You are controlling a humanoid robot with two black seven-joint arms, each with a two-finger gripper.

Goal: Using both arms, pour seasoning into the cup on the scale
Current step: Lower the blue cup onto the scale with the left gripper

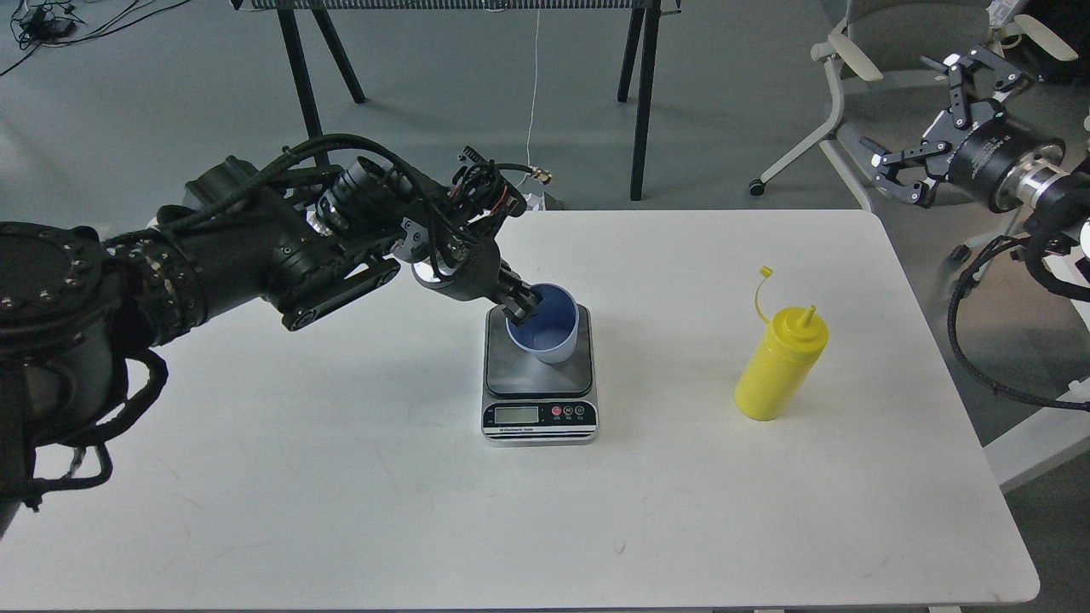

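Observation:
The light blue cup [549,334] is held tilted over the dark plate of the scale [538,387] at the table's middle. My left gripper [521,306] is shut on the cup's left rim, with one finger inside it. The yellow seasoning bottle [780,364] stands upright to the right of the scale, with its cap hanging open on its tether. My right gripper [932,111] is open and empty, held high beyond the table's far right corner, well away from the bottle.
The white table [341,477] holds only the scale and bottle. Black table legs [643,102] and a grey office chair [886,51] stand on the floor behind it.

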